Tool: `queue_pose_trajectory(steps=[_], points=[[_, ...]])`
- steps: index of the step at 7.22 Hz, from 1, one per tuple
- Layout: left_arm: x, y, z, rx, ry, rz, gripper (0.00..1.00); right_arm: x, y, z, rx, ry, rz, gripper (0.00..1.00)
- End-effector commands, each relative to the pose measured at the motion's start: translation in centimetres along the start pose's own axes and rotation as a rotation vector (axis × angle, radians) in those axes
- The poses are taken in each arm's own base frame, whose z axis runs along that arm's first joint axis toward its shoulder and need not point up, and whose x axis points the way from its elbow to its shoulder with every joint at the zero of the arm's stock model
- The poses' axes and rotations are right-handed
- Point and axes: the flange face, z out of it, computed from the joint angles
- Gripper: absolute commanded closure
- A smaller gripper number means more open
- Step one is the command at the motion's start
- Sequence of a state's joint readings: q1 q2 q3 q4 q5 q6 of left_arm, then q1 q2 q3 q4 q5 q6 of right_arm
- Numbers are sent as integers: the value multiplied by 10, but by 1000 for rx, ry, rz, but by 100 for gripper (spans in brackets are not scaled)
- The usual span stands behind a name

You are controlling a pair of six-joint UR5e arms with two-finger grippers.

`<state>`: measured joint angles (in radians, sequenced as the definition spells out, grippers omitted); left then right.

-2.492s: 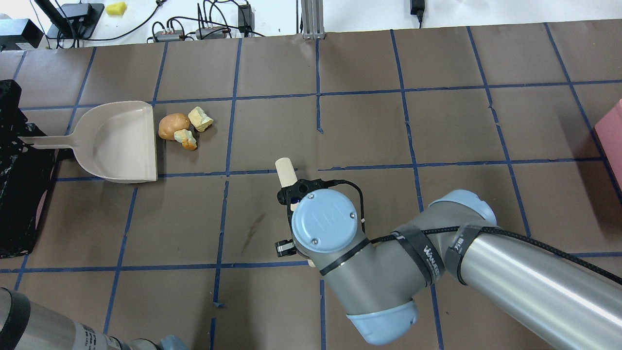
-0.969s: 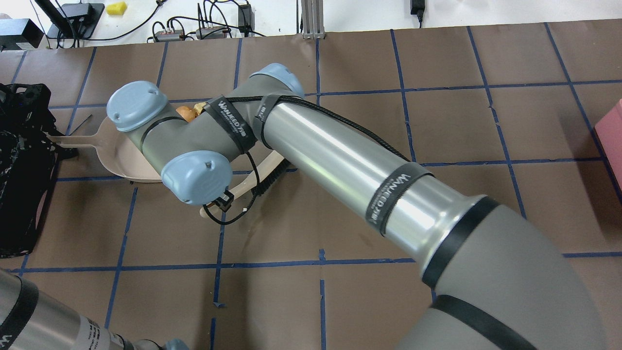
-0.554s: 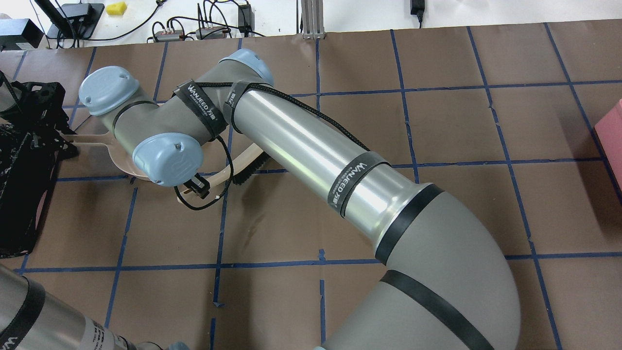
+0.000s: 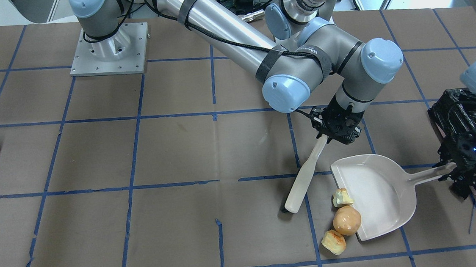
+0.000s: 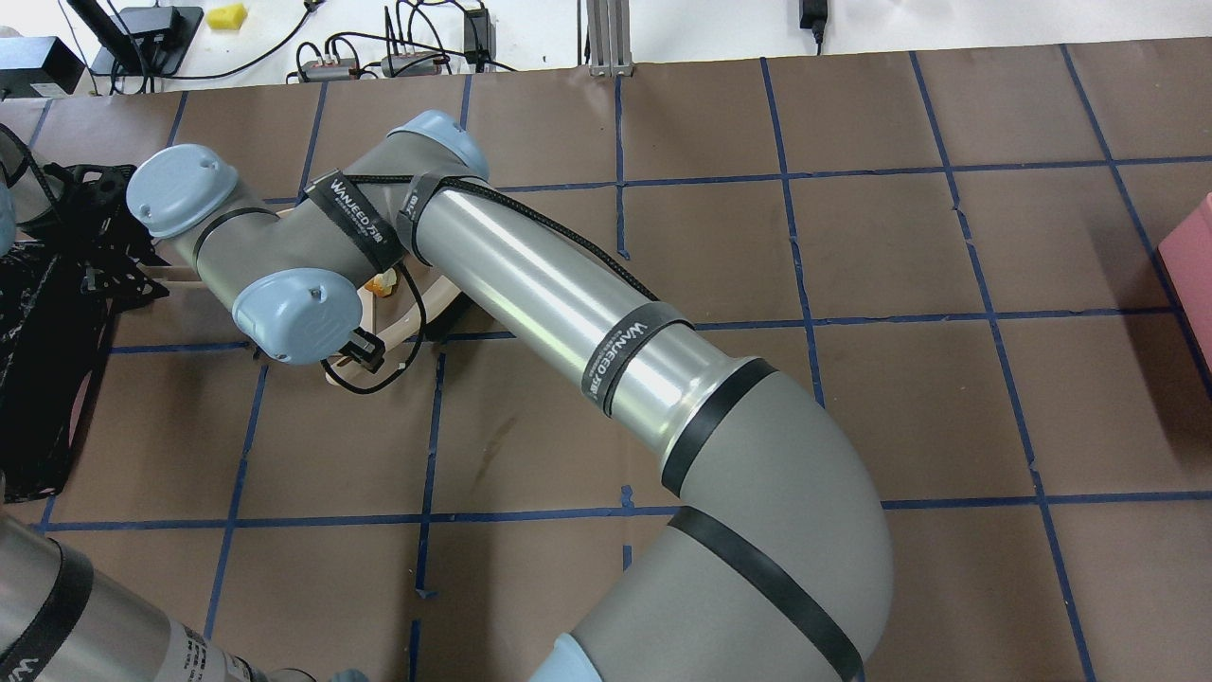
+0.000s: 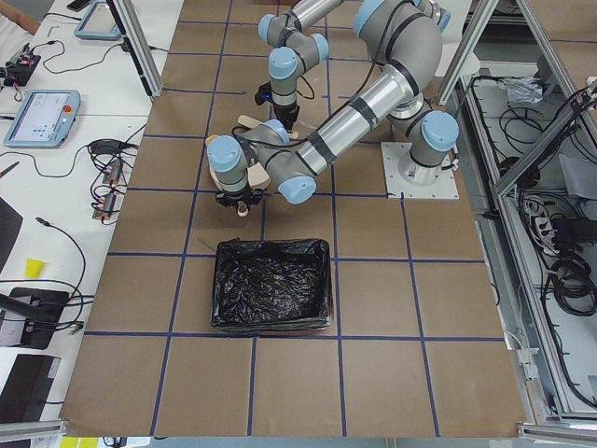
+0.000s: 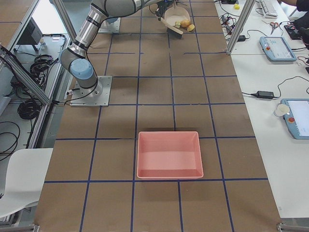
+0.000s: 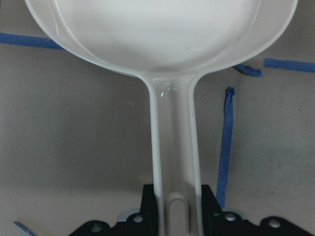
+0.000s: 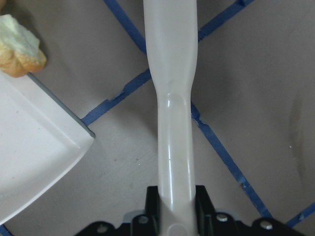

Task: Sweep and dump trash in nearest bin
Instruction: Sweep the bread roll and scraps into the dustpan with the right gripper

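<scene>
The white dustpan [image 4: 378,190] lies on the table with its handle [image 8: 174,147] pointing at the bin [image 4: 471,128], a black-bagged container. My left gripper [image 4: 453,168] is shut on that handle. My right gripper [image 4: 335,126] is shut on the cream brush [image 4: 303,181], which slants down to the table just left of the dustpan mouth. The trash sits at the mouth: a tan potato lump [image 4: 347,220] on the lip, one bread chunk [image 4: 342,197] at the lip's edge, and another [image 4: 333,242] on the table beside it. In the overhead view my right arm hides most of this.
A bare pink tray [image 7: 169,154] sits far off on my right side. My right arm [image 5: 568,303] stretches across the middle of the table. The bin [image 6: 270,285] stands at the table's left end. Cables and boxes [image 5: 407,57] lie beyond the far edge.
My right arm has swung left with the brush, from mid-table to over the dustpan. My left gripper has lowered the dustpan and moved it toward the trash. The trash now sits at the dustpan's lip.
</scene>
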<state>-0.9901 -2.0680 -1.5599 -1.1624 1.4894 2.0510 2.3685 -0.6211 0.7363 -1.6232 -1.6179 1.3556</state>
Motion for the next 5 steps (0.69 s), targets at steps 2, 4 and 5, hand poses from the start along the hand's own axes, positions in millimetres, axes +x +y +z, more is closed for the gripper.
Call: queue_pose_trajectory(steps=[2, 4, 5], points=[[0, -1, 1, 0, 0, -1, 95, 9, -31, -7, 24, 18, -144, 96], [1, 0, 0, -2, 0, -30, 95, 14, -69, -14, 19, 7, -203, 96], [1, 1, 0, -6, 2, -31, 95, 14, -80, -12, 22, -1, -250, 96]])
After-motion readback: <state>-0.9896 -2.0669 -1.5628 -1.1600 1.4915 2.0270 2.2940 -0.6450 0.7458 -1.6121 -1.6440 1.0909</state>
